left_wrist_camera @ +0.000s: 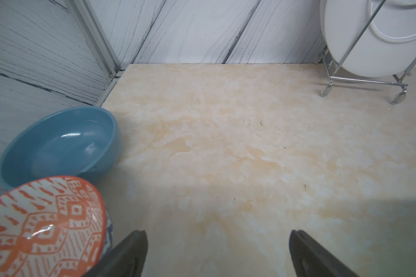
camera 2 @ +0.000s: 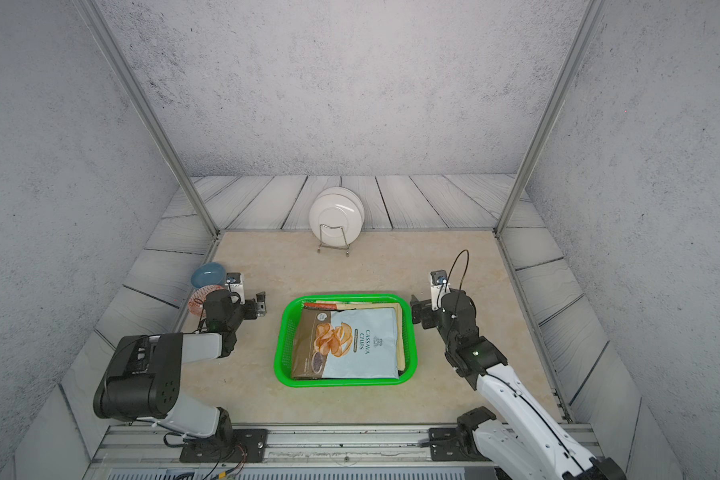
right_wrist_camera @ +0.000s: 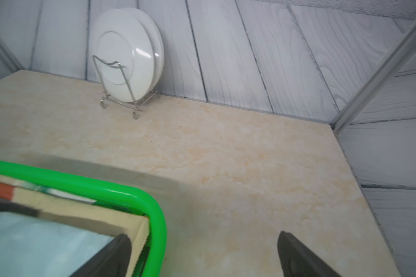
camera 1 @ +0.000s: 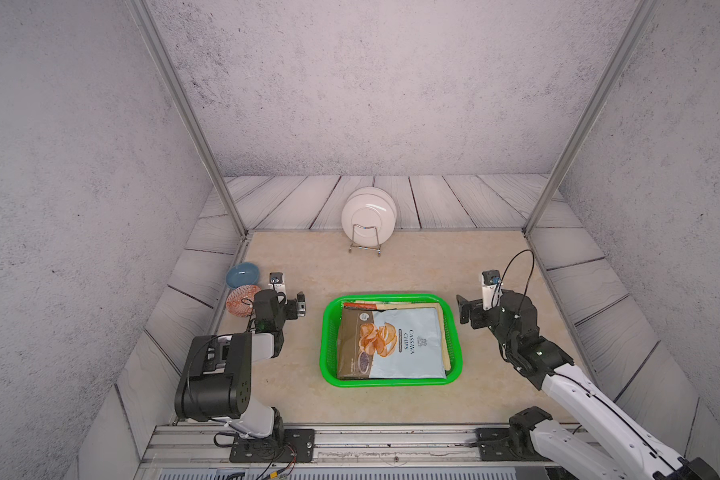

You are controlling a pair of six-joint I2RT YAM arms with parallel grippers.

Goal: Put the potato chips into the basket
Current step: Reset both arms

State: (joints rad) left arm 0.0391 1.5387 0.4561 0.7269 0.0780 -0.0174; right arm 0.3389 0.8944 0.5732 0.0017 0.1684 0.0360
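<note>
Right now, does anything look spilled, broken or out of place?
Only this: the blue bowl and patterned bowl look tilted at the left wall. Chips lie inside the basket; nothing spilled.

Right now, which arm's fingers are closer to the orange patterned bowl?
Left. The left fingers hover close beside the orange patterned bowl; the right fingers are far off, on the other side of the green basket.
</note>
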